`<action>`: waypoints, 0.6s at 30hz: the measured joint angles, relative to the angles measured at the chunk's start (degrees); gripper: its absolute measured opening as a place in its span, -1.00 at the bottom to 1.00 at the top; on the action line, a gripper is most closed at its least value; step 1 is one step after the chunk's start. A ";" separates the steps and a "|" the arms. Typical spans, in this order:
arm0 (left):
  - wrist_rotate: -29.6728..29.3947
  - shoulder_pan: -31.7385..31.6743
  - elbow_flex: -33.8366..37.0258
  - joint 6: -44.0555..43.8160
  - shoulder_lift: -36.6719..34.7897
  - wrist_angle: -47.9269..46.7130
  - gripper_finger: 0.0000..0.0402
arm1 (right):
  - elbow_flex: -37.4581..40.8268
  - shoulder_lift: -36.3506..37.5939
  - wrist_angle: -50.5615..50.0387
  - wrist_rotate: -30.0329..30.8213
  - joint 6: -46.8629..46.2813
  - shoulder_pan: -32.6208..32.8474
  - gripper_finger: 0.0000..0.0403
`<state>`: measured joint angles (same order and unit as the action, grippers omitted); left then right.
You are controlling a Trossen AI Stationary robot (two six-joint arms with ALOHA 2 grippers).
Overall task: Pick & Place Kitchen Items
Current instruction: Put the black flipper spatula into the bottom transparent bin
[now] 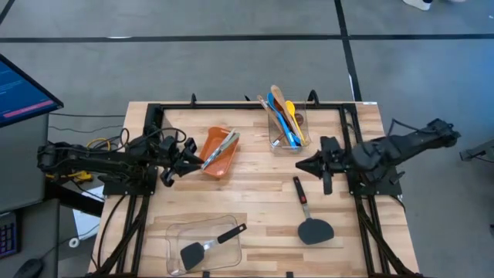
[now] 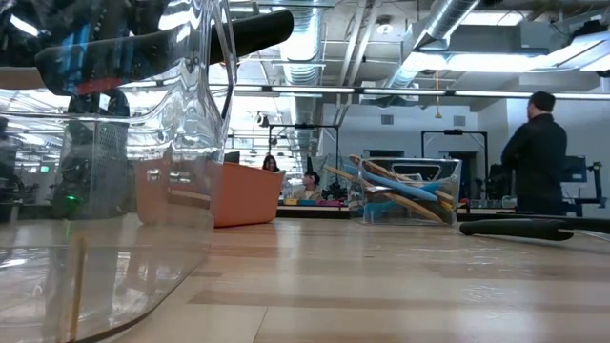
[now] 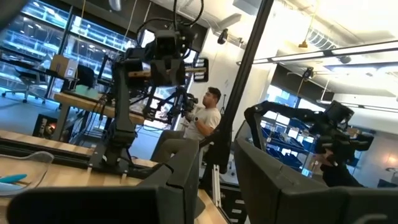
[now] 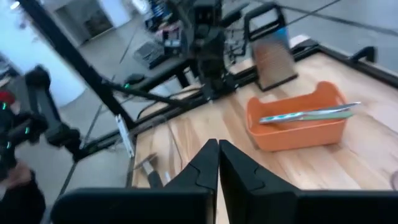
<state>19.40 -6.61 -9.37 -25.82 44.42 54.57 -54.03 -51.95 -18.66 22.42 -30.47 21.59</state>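
right end effector (image 1: 301, 164) closed, empty, above black spatula (image 1: 309, 218) | left end effector (image 1: 187, 160) part open, empty, beside orange bin (image 1: 216, 157)

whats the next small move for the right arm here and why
Probably open the jaws and swing down toward the black spatula lying loose on the table. The right gripper hovers high above its handle end, jaws shut and empty, and that spatula is the only utensil not yet in a container. The left gripper waits beside the orange bin.
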 joint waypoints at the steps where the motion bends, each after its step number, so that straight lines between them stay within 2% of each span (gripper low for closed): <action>1: 0.00 0.17 0.00 0.00 0.00 0.02 -0.55 | -1.46 -0.62 -1.52 2.83 -1.28 1.58 -0.97; 4: 0.00 0.59 0.00 0.00 0.00 0.02 -0.55 | -7.30 -3.19 -10.80 10.16 -6.66 5.51 -0.99; 9: 0.00 0.63 0.00 0.36 0.00 0.02 -0.55 | -18.43 -10.63 -30.57 15.95 -19.38 8.73 -0.99; 14: 0.00 0.63 0.00 1.83 0.00 -0.02 -0.55 | -26.86 -18.95 -52.94 14.04 -41.10 9.15 -1.00; 18: 0.00 0.63 0.00 1.86 0.00 -0.07 -0.55 | -29.25 -24.41 -66.36 5.67 -58.54 9.45 -1.00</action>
<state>19.40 -5.98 -9.37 -23.97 44.42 54.50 -83.29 -76.36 -85.02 28.09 -89.01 31.04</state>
